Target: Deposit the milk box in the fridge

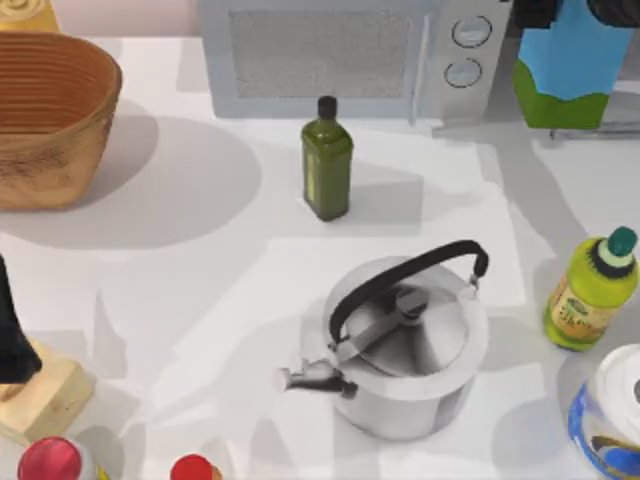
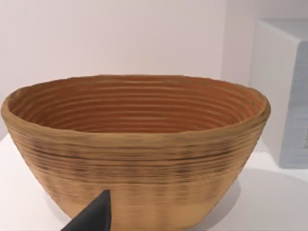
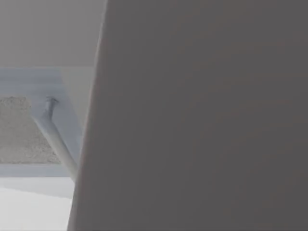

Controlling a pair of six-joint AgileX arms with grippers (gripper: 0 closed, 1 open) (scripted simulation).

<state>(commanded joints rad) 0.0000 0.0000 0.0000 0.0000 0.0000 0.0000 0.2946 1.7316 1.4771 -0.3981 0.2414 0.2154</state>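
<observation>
I see the milk box [image 1: 572, 70] at two o'clock on the bench [image 1: 200, 260], just beside the microwave [image 1: 340, 55], with my right claw [image 1: 585, 12] over its top, grip state untellable, and my left claw [image 1: 12, 330] parked at nine o'clock, fingers unclear too.

One light blue milk carton with green base [image 1: 570, 70], two bottles: dark green glass [image 1: 326, 160], yellow-green plastic [image 1: 590, 292]; one steel kettle [image 1: 410, 350], one woven basket [image 1: 50, 115], one grey microwave [image 1: 340, 55], perhaps two red-capped items [image 1: 50, 460] near.

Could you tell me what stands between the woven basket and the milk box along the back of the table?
In the top view, the light grey microwave stands between the woven tan basket and the blue-and-green milk box.
</observation>
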